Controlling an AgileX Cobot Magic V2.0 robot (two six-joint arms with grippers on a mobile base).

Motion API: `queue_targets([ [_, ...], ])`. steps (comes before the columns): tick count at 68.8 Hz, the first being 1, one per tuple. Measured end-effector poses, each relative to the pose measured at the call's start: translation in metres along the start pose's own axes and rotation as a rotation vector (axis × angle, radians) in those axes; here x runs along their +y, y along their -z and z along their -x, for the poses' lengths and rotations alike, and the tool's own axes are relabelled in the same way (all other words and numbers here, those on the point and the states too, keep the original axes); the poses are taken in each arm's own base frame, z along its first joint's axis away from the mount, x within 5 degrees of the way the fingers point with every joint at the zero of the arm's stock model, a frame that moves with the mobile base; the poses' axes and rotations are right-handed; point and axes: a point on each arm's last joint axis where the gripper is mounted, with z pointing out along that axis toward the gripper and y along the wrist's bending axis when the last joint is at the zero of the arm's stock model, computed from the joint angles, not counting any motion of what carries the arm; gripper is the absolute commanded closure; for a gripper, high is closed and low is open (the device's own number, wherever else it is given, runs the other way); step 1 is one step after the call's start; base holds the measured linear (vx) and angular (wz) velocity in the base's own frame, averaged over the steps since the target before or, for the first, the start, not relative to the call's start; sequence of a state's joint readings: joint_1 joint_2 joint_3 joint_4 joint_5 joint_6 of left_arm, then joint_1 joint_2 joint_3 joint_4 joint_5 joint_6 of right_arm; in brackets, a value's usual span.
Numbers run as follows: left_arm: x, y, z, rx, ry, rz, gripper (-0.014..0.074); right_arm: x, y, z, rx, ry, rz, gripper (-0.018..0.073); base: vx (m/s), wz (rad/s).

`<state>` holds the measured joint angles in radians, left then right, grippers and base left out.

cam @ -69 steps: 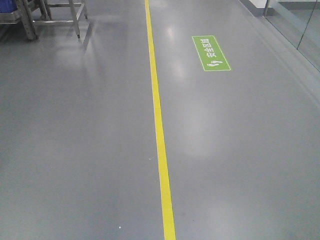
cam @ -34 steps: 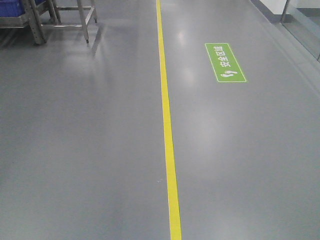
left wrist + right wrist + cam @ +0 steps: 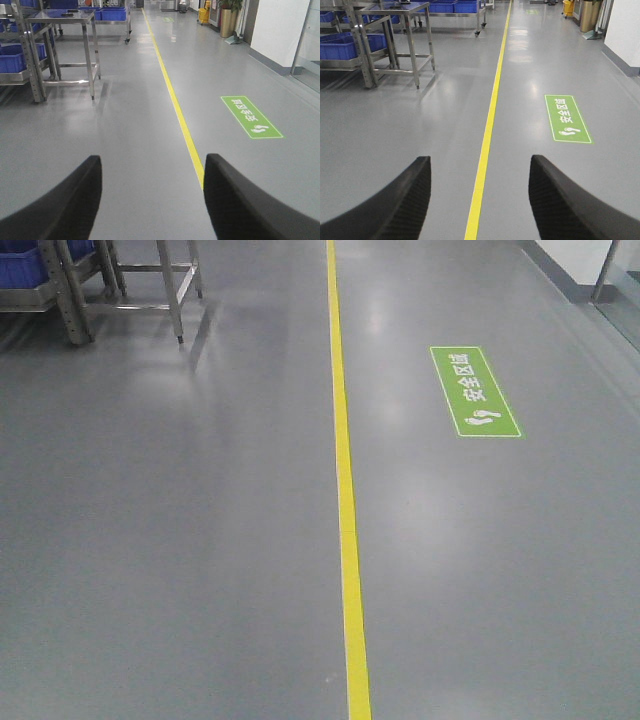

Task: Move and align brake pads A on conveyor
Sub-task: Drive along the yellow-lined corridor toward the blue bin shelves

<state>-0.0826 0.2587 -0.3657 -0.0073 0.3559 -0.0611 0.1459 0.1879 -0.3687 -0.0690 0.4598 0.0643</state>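
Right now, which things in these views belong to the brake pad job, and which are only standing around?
For the job:
left gripper, open and empty
right gripper, open and empty
brake pads and conveyor: in no view

Only standing around:
yellow floor line
green floor sign
steel table
blue bins

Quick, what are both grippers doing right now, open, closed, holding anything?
Left gripper: open, holding nothing.
Right gripper: open, holding nothing.
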Motion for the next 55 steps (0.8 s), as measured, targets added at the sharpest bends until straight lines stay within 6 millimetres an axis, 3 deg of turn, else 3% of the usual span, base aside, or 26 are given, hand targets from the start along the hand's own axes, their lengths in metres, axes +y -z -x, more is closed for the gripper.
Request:
queue_targets([
  [55, 0.0000, 0.0000, 0.0000, 0.000, 0.000, 0.000, 0.0174, 0.0000, 0.0000, 0.0000, 0.000, 0.000, 0.000, 0.0136, 0.63, -0.04],
])
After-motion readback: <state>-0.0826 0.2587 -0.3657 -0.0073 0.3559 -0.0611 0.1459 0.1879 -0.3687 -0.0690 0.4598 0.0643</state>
